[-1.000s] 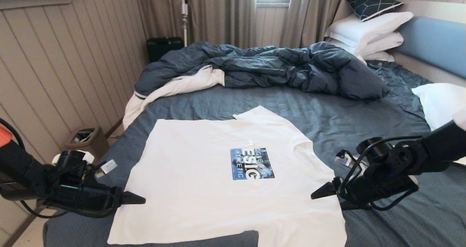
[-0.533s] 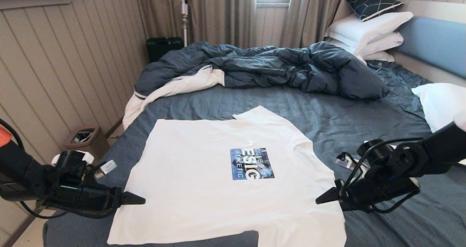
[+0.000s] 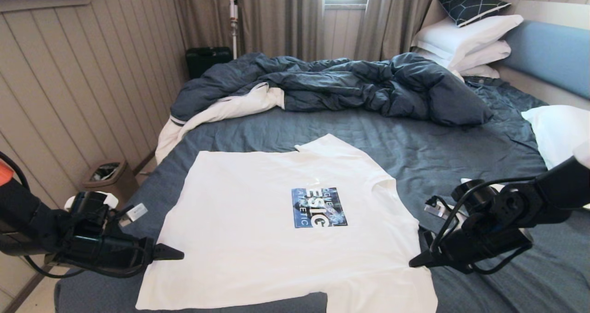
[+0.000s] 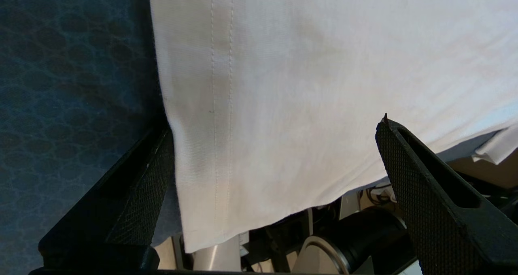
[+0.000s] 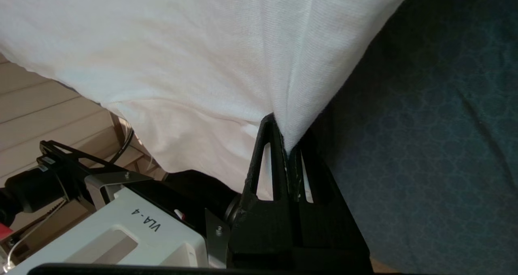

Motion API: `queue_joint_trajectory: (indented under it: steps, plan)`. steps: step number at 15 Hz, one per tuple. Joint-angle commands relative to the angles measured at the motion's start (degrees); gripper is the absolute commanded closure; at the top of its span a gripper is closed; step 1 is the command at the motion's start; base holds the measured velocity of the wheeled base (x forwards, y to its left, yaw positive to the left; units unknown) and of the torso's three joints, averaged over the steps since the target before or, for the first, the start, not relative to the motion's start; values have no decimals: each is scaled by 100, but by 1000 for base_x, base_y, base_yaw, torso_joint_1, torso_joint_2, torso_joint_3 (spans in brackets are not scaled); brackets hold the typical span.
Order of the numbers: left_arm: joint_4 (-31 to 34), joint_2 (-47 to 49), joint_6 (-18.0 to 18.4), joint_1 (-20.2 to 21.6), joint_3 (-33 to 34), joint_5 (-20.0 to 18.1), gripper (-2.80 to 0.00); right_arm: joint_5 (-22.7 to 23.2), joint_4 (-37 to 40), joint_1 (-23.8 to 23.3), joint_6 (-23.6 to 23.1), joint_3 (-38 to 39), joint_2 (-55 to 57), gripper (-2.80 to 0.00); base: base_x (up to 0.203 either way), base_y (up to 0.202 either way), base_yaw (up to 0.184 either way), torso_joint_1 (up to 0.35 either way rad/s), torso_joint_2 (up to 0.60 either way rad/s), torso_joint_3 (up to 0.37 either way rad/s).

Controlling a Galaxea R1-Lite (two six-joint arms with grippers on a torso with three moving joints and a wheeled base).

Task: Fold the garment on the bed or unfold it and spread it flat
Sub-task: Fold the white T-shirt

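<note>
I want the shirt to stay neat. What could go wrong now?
Only the right gripper has pinched the T-shirt; the left gripper is open around the hem. Lifting now might drag the shirt crooked. The right pinch holds just a thin edge, so it could slip. The shirt's near corner hangs over the bed edge and might slide off.

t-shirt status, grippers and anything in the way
Right gripper shut on the T-shirt edge. Left gripper open, straddling the hem. Shirt flat, print up, on the bed. Nothing in the way.
</note>
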Motion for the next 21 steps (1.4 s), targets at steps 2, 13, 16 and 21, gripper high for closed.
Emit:
queue_joint_trajectory:
  steps: [2, 13, 16, 21]
  plan:
    - [20, -45, 12, -1, 65, -18, -280, 19, 13, 13, 2, 92, -77, 0, 0, 0, 0, 0, 0, 0]
    - [124, -523, 678, 4, 848, 48, -280, -7, 10, -284, -226, 1029, -663, 0, 0, 0, 0, 0, 0, 0]
    - [251, -564, 812, 102, 842, 48, -280, -7, 11, -409, -264, 1029, -648, 0, 0, 0, 0, 0, 0, 0]
    - [454, -442, 897, 144, 632, 0, -280, 10, 5, -453, -345, 968, -601, 0, 0, 0, 0, 0, 0, 0]
